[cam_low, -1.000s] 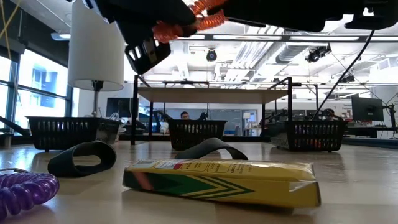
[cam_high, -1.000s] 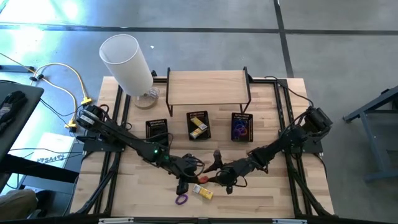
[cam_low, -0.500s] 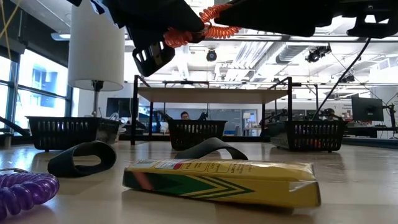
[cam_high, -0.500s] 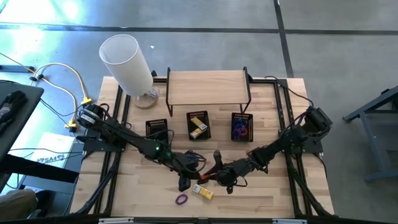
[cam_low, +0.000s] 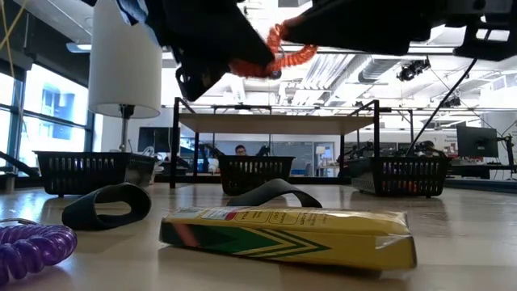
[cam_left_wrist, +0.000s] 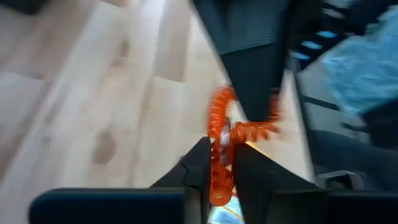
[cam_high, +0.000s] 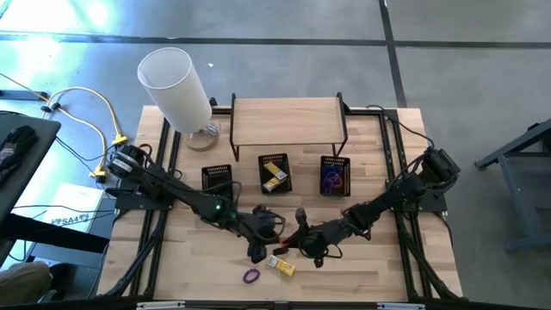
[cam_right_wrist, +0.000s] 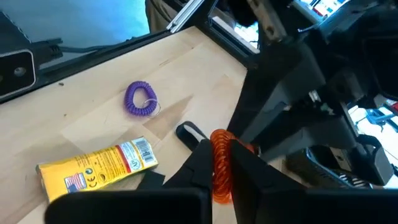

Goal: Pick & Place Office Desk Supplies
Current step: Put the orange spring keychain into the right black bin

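— Listing item one: your orange coil band (cam_right_wrist: 221, 163) hung above the table, pinched by the right gripper (cam_right_wrist: 219, 167).
— And your left gripper (cam_left_wrist: 219, 167)?
— Its fingers pinched the same band.

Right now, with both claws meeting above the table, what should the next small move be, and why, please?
Probably the left claw should open and back away. Both it and the right claw pinch the same orange coil band, raised above the table, so the right arm cannot carry it off until the left lets go.
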Motion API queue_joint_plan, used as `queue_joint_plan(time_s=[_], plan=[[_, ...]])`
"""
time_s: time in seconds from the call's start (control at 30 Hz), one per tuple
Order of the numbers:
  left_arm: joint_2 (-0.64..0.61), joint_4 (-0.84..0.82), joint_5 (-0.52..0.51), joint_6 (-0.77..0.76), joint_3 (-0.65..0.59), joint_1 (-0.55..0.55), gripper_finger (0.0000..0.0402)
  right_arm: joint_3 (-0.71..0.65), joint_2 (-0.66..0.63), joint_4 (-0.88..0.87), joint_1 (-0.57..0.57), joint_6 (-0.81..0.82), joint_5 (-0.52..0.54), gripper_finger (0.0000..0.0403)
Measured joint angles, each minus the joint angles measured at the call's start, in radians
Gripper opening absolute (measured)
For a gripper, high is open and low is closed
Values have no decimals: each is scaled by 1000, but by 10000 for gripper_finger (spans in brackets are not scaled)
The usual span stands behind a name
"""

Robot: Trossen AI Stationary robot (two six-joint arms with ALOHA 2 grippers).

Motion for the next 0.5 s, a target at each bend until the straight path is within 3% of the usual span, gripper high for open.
queue_joint_plan(time_s=[0.33, 0.5], plan=[[31, 20, -39, 26, 0, -19, 140, 1, 0, -86, 2, 88, 4, 17], [31, 25, -39, 27, 0, -18, 153, 0, -39, -327, 37, 230, 168, 17]])
